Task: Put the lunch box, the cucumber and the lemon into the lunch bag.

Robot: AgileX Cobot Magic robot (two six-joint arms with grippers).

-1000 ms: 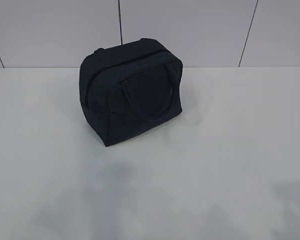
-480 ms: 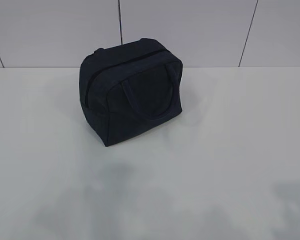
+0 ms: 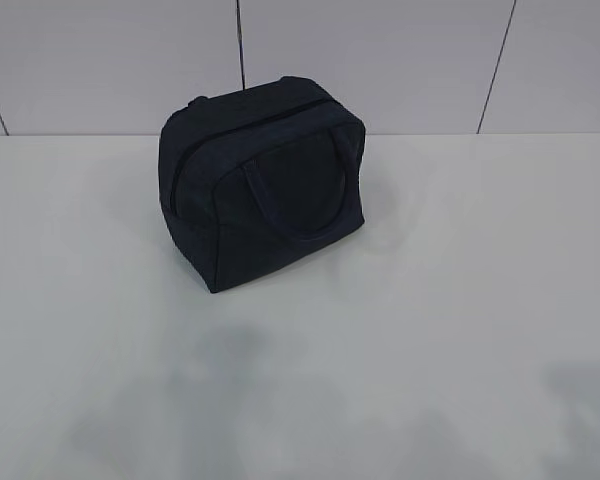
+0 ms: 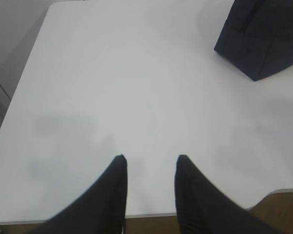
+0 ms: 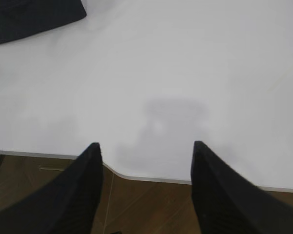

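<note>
The dark navy lunch bag (image 3: 262, 180) stands zipped shut on the white table (image 3: 450, 300), toward the back, one loop handle lying against its front face. A corner of the lunch bag (image 4: 263, 39) shows at the top right of the left wrist view, and a corner of the lunch bag (image 5: 31, 17) at the top left of the right wrist view. My left gripper (image 4: 150, 158) is open and empty over the table's near edge. My right gripper (image 5: 145, 145) is open wider, also empty, at that edge. The lunch box, the cucumber and the lemon are out of view.
A tiled wall (image 3: 380, 60) rises just behind the table. The table's front edge (image 5: 151, 179) has a curved notch, with brown floor (image 5: 151, 204) below it. The table's left edge (image 4: 24, 78) runs along the left of the left wrist view.
</note>
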